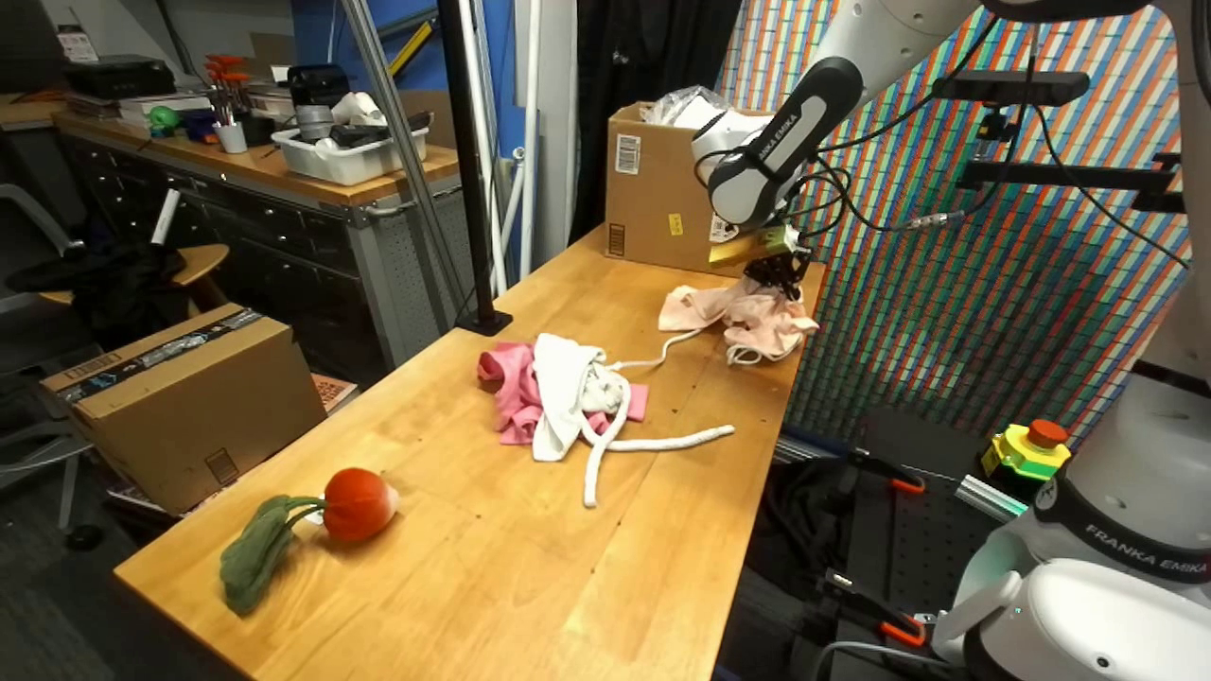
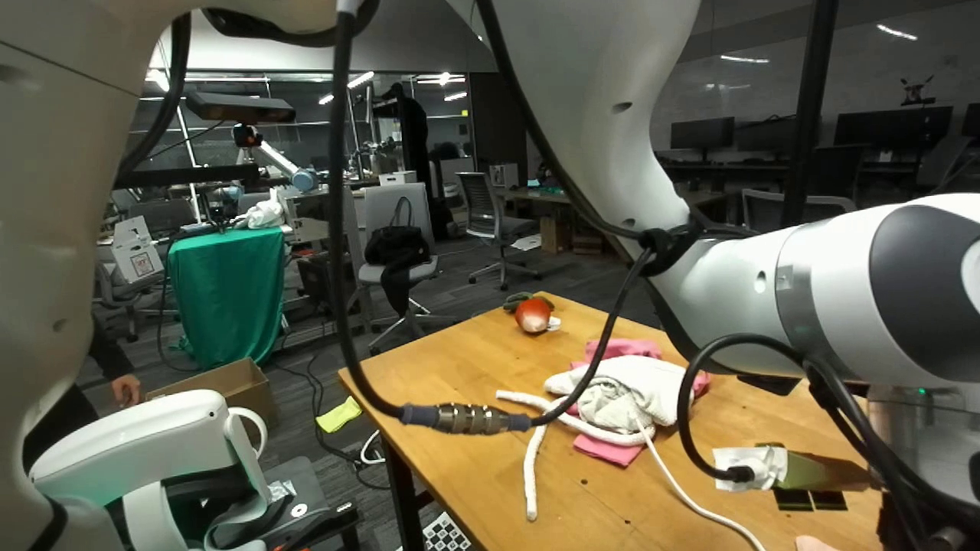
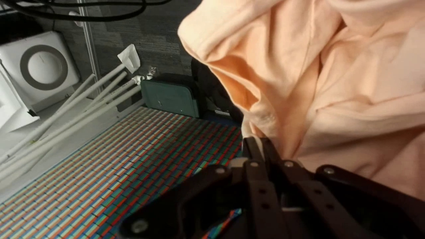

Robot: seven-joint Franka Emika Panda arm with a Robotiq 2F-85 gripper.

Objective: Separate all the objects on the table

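Note:
At the far end of the table (image 1: pixel 454 586), my gripper (image 3: pixel 260 142) is shut on a pinched edge of the beige cloth (image 1: pixel 762 326), which fills the right of the wrist view and bunches by the table's side edge. Mid-table, the white corded item (image 1: pixel 560 392) lies over the pink cloth (image 1: pixel 516 383). A thick white rope (image 1: pixel 676 441) crosses the same pile, its two ends loose. From the pile a thin cord runs toward the beige cloth. The red ball with green leafy stem (image 1: pixel 358 506) rests apart near the opposite end. In an exterior view my fingers are out of frame.
A filled cardboard box (image 1: pixel 653 189) stands at the table's far end, just behind my gripper. A black post (image 1: pixel 484 317) rises at the table's long edge. Another box (image 1: pixel 189 407) is on the floor. A striped panel (image 1: pixel 908 312) stands past the opposite edge.

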